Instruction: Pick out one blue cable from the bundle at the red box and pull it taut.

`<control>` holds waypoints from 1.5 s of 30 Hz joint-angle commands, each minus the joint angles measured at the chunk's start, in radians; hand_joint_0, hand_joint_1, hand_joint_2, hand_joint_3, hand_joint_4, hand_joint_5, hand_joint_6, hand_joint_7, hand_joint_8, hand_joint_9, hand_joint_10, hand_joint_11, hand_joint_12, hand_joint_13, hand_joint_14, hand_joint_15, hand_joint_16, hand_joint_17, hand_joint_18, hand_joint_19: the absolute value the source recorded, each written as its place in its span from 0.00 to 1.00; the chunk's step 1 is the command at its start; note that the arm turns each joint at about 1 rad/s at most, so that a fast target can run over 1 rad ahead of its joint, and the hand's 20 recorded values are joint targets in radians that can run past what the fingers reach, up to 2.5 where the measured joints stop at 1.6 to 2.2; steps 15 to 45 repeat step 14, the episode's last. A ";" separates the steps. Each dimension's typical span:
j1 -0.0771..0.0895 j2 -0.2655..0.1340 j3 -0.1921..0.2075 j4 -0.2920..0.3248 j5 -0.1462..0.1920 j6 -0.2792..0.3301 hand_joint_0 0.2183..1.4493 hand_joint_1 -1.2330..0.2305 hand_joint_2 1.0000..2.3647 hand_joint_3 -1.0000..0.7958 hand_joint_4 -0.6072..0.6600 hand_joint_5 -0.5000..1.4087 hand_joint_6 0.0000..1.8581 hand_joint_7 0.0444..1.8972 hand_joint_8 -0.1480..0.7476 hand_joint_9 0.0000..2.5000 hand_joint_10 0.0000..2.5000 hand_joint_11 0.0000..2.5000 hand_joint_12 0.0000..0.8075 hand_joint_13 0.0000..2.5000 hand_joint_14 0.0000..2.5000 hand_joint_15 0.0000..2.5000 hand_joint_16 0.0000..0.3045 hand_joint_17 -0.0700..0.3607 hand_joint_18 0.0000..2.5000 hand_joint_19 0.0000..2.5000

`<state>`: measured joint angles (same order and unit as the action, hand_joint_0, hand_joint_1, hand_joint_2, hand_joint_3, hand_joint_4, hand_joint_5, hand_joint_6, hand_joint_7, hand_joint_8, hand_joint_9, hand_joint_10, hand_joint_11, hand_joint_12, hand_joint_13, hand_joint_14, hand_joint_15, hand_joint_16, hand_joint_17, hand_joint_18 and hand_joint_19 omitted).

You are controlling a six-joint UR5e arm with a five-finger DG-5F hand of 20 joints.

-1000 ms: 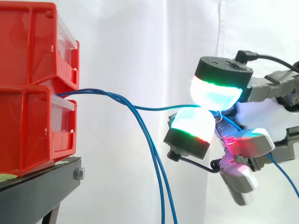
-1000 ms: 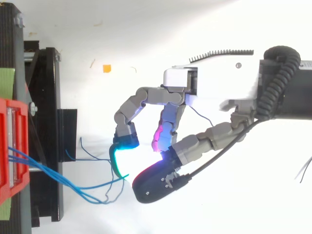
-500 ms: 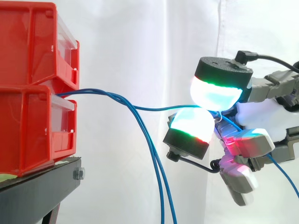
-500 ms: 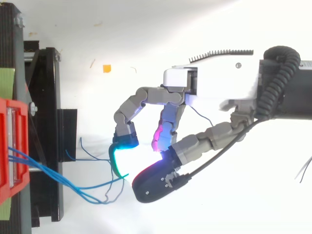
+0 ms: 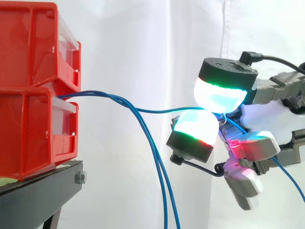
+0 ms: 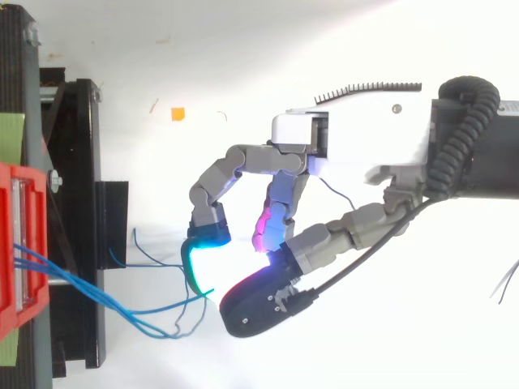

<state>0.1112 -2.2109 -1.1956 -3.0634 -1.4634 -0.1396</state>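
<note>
Several blue cables [image 5: 102,95] leave the front of the lower red box [image 5: 35,129] on the black stand. One blue cable [image 5: 157,110] runs sideways, slightly slack, into my hand [image 5: 267,119], where two glowing fingertips [image 5: 193,125] pinch it; its loose end hangs below the hand at the right. Two other blue cables [image 5: 159,176] droop down from the bundle. From above, my hand [image 6: 349,142] sits right of the stand with fingers curled, and the blue cables [image 6: 97,296] spread from the red box [image 6: 20,243] toward it.
A second red box [image 5: 33,43] is stacked on the lower one. The black stand [image 6: 77,203] lies at the left in the top view. A small orange scrap [image 6: 177,113] lies on the white floor. A white curtain hangs behind.
</note>
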 commanded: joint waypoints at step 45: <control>-0.001 0.000 0.001 0.000 0.000 0.000 0.33 0.31 0.02 0.47 0.41 0.22 0.48 0.57 0.53 0.56 0.01 0.28 0.46 0.46 0.01 0.24 0.17 0.43 0.37 0.22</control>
